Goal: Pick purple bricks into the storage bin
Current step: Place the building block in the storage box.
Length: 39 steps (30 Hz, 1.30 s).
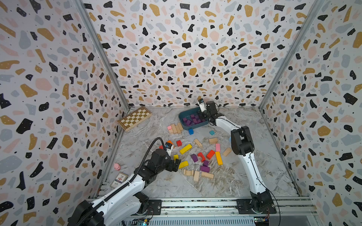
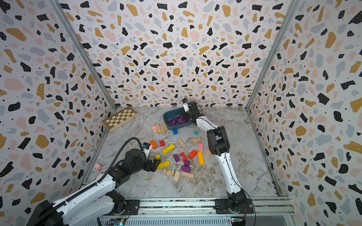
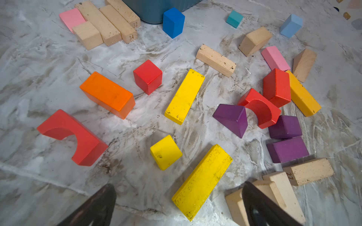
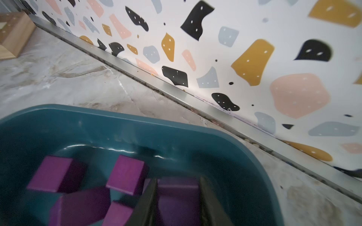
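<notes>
While the right gripper [image 4: 178, 187] pinches a purple brick [image 4: 176, 207] over the storage bin [image 1: 183, 116] at upper centre, the left gripper [image 1: 176, 165], fingers spread, may shove the yellow bar [image 1: 183, 164] beside it.

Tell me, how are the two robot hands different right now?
The left gripper is wide open and empty; the right gripper is shut on a purple brick. The left gripper hovers over scattered blocks; the right gripper is over the storage bin. Both have dark fingers.

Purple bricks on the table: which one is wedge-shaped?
The purple wedge beside the red arch; the other two are a cube and a bar.
</notes>
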Each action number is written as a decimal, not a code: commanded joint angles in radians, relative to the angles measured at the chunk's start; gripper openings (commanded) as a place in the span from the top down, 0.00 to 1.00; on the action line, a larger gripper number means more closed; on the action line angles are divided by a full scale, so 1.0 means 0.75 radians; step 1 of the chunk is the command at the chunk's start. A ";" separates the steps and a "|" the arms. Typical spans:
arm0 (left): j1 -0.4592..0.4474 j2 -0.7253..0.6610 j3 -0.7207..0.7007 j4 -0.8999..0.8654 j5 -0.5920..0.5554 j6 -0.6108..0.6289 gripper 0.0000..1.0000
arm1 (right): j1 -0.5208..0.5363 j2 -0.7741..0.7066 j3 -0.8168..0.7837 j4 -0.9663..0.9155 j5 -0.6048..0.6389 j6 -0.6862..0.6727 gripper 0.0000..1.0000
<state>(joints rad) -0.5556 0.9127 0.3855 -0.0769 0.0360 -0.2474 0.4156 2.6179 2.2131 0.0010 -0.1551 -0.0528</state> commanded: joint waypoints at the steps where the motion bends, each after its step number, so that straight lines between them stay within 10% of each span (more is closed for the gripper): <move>1: 0.004 -0.023 -0.015 0.045 0.001 0.010 0.01 | 0.001 0.060 0.166 -0.089 -0.017 -0.024 0.86; 5: 0.004 -0.028 -0.017 0.045 -0.003 0.009 0.01 | -0.002 0.098 0.205 -0.096 -0.010 -0.020 0.84; 18: 0.005 -0.012 -0.013 0.051 -0.007 0.011 0.01 | -0.002 -0.058 0.115 -0.079 -0.014 -0.042 0.24; 30: 0.005 -0.027 -0.019 0.055 -0.009 0.008 0.01 | 0.000 -0.360 -0.095 -0.089 -0.017 -0.067 0.10; 39: 0.004 -0.043 -0.025 0.055 -0.027 0.004 0.01 | 0.006 -0.829 -0.668 -0.110 -0.057 -0.002 0.07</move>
<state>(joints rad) -0.5556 0.8928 0.3809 -0.0727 0.0330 -0.2478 0.4152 2.1143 1.7996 -0.0536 -0.1726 -0.0822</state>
